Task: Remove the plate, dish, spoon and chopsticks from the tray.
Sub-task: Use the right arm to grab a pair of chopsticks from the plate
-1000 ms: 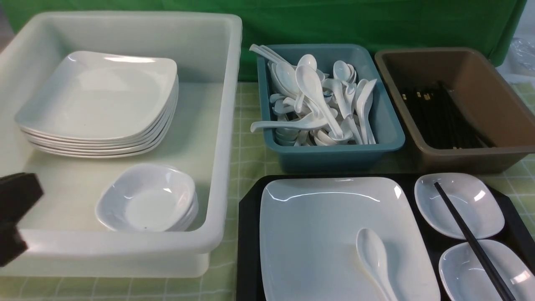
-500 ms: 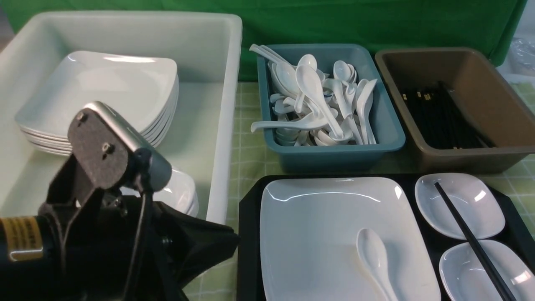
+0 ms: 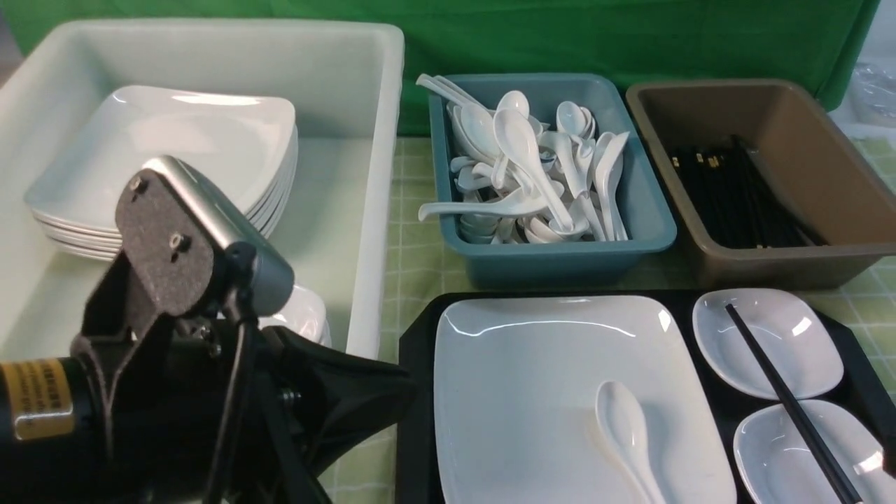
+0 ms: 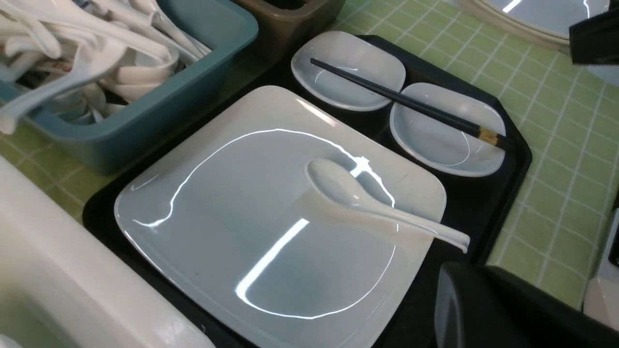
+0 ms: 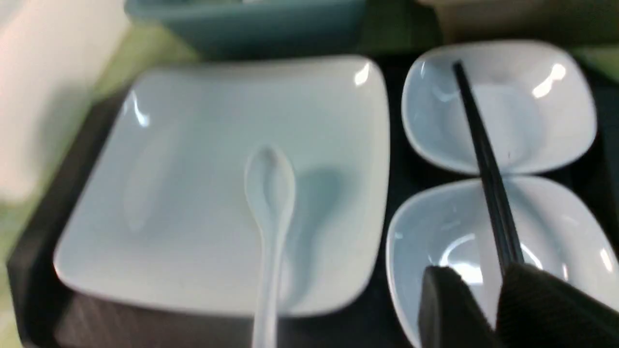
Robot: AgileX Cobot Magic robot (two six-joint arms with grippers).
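On a black plastic tray: glossy white square plate bearing a white soup spoon, black chopsticks across two small white dishes. Right fingers flank the chopsticks; neither arm is gripping anything. Yellow arm label is illegible.

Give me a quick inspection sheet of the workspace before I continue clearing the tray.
Surface: green checked tablecloth.
Job's things: tray holds the plate with the spoon lying on it; chopsticks rest across two small dishes.
Clutter: white tub of stacked plates; teal tub of spare spoons; brown tub of black sticks.
Grippers: right gripper open, at one end of the chopsticks; left gripper near the tray's left edge.
Cables: one black cable below the left wrist camera.
Surroundings: green backdrop.
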